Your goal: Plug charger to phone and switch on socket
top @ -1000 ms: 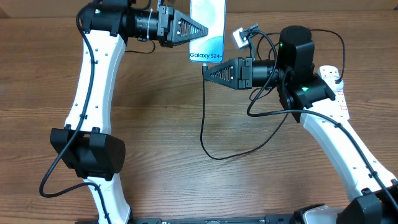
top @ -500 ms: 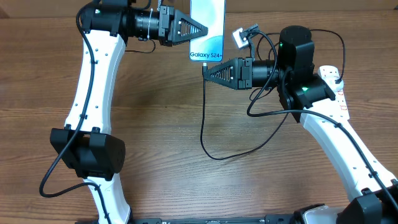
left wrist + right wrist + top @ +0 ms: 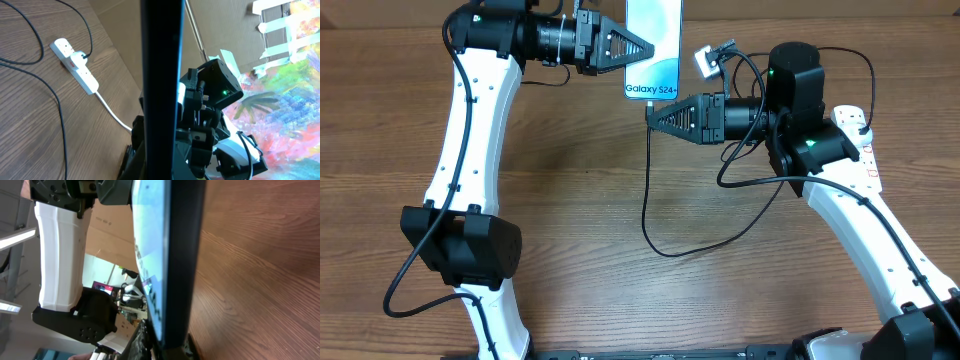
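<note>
Left end effector [image 3: 646, 47] is clamped on the phone [image 3: 658, 40], far side of the surface [image 3: 570, 220]. Right end effector [image 3: 652, 114] is pinched shut on the charger [image 3: 645, 200] tip, just under the phone's bottom edge. Any tilt and the connector probably jams or skids off.

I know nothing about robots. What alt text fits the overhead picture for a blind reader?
Seen from above, the left tool grips the phone by its side over a wooden table, while the right tool holds the tip of the charger at the phone's lower edge. Its black cable loops across the table; the socket lies at far right.
</note>
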Robot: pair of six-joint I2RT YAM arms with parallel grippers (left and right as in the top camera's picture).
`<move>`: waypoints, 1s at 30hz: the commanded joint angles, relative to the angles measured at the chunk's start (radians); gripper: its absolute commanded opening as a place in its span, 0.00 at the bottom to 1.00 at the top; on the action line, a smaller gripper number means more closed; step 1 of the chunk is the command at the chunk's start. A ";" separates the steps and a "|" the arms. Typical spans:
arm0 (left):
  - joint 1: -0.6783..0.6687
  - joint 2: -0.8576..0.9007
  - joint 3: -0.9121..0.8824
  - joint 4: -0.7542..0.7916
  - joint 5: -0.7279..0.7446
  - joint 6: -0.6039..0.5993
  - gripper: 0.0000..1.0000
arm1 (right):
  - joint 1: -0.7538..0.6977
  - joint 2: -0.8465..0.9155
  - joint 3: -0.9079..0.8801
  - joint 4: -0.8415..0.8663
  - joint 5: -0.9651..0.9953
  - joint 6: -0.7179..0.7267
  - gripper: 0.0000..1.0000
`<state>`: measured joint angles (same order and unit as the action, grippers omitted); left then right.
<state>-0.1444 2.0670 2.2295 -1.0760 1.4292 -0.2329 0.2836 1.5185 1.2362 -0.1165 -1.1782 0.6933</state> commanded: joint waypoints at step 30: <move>-0.007 -0.008 0.010 0.010 0.058 0.015 0.04 | -0.024 -0.022 0.023 0.002 -0.027 -0.014 0.04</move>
<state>-0.1444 2.0670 2.2295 -1.0721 1.4292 -0.2333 0.2619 1.5185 1.2362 -0.1162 -1.2140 0.6868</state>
